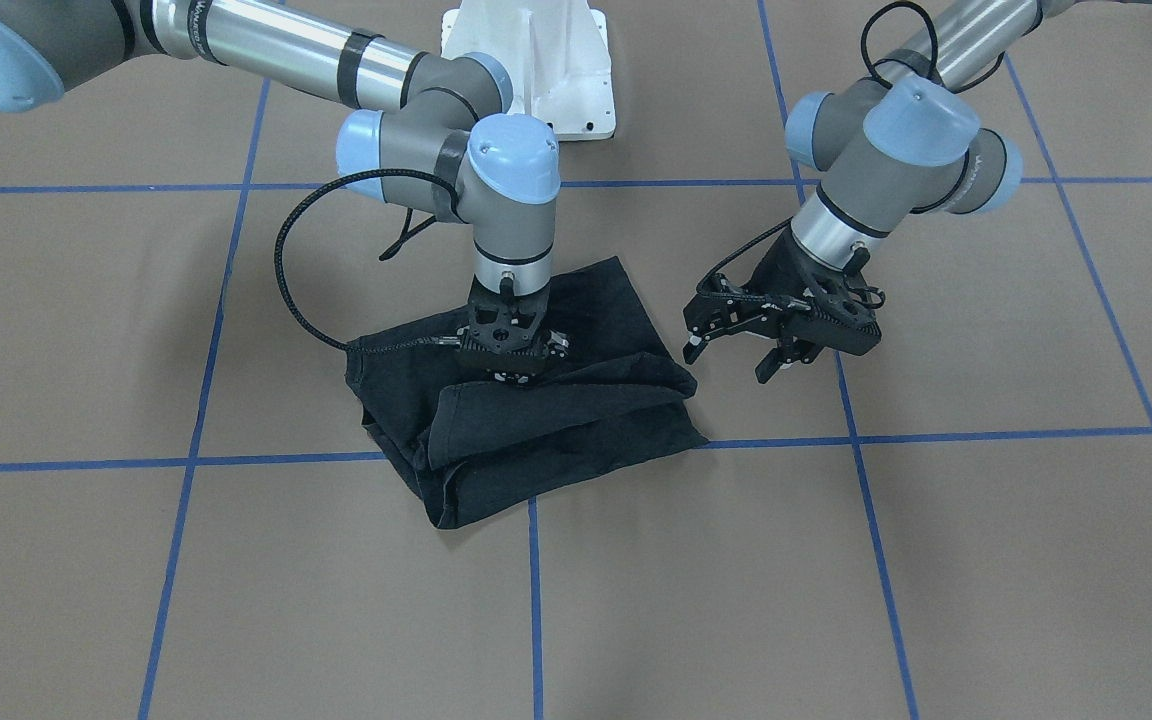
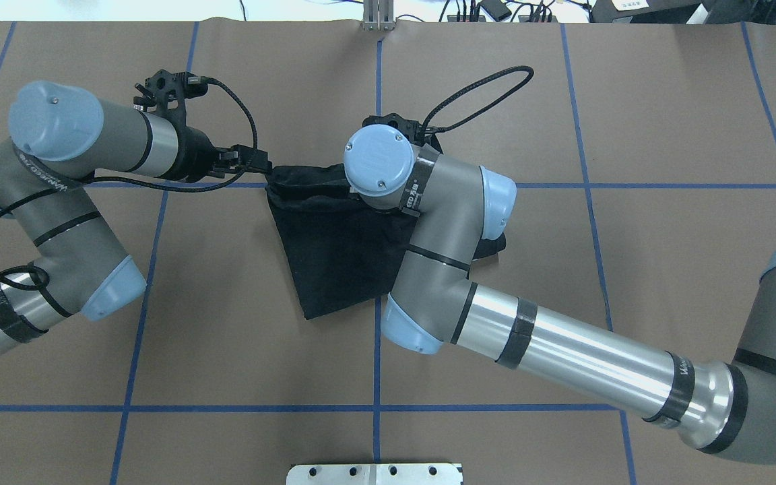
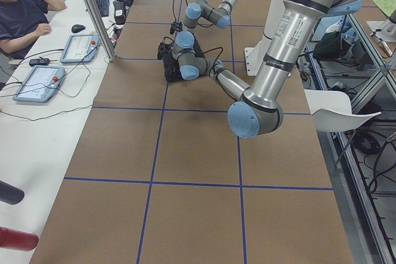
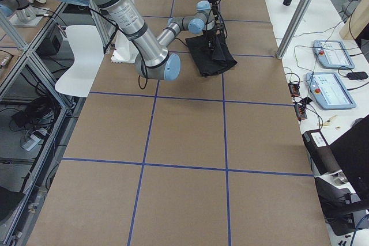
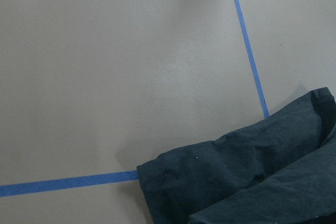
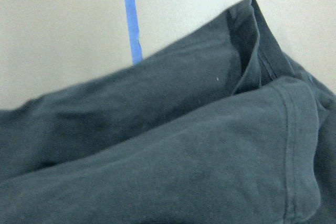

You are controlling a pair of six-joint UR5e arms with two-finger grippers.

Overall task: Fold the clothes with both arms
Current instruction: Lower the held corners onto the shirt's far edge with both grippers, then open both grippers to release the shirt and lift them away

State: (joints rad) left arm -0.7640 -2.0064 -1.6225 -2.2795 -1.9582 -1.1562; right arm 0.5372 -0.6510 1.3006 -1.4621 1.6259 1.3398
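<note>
**A:** So, how far along was the folding?

**B:** Well along, I'd judge. The black T-shirt (image 1: 576, 420) lay on the desk (image 1: 936, 560) as a compact bundle of several layers, with its logo hidden.

**A:** Was it tidy?

**B:** Not quite. The top flap was lumpy and the layer edges didn't line up.

**A:** What about the end effectors?

**B:** The right end effector (image 1: 509, 352) pointed straight down and pressed onto the top layer, with cloth beneath it and on every side. Its fingertips were sunk in the fabric, so I couldn't tell whether it was pinching anything. The left end effector (image 1: 731, 358) hung clear of the cloth, fingers spread wide and empty. The shirt's nearest corner lay just beside its tips.

**A:** What was left to do?

**B:** Probably one last fold or some smoothing, then letting go. That's a guess from how loose the bundle looked.
</note>
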